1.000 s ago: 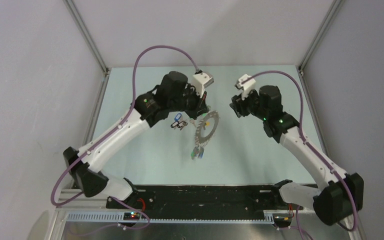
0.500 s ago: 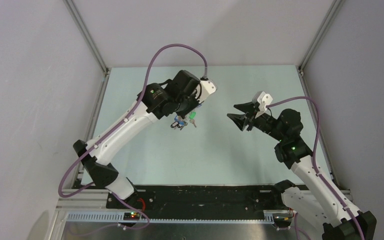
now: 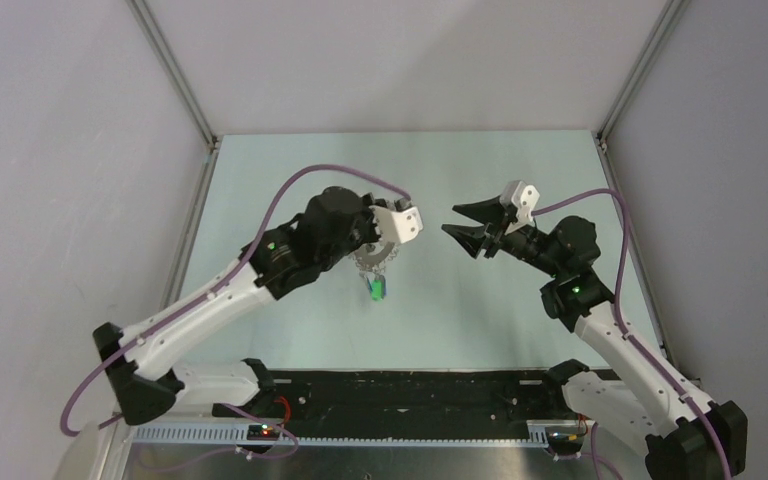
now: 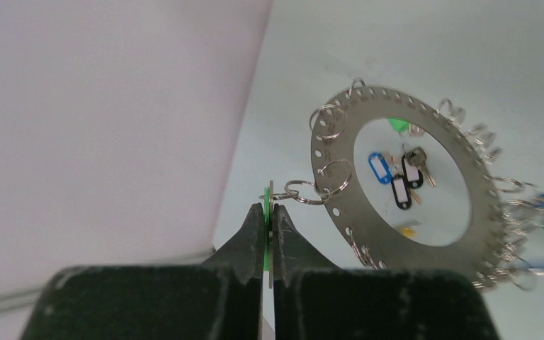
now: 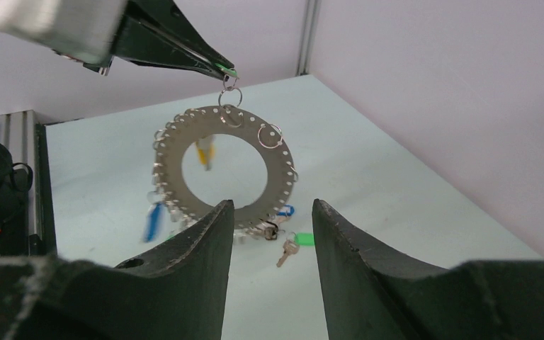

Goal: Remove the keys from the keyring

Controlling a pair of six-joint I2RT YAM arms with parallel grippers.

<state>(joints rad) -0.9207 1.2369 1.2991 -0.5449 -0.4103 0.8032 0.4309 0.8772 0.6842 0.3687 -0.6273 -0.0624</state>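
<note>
The keyring is a flat grey perforated ring. It hangs in the air from small split rings under my left gripper. That gripper is shut on a green-tagged key, seen edge-on between the fingers. Several keys with blue and green tags dangle from the ring's lower rim. In the top view the ring hangs below the left gripper. My right gripper is open and empty, a little to the ring's right, pointing at it. In the right wrist view the ring hangs beyond the open right gripper.
Loose keys lie on the table under the ring: a blue-tagged one, a black-tagged one and a green-tagged one. The left arm covers them in the top view. Walls close in left, right and back.
The ring still hangs from my left gripper, which has swung nearer. My right gripper has risen and turned to face the ring.
</note>
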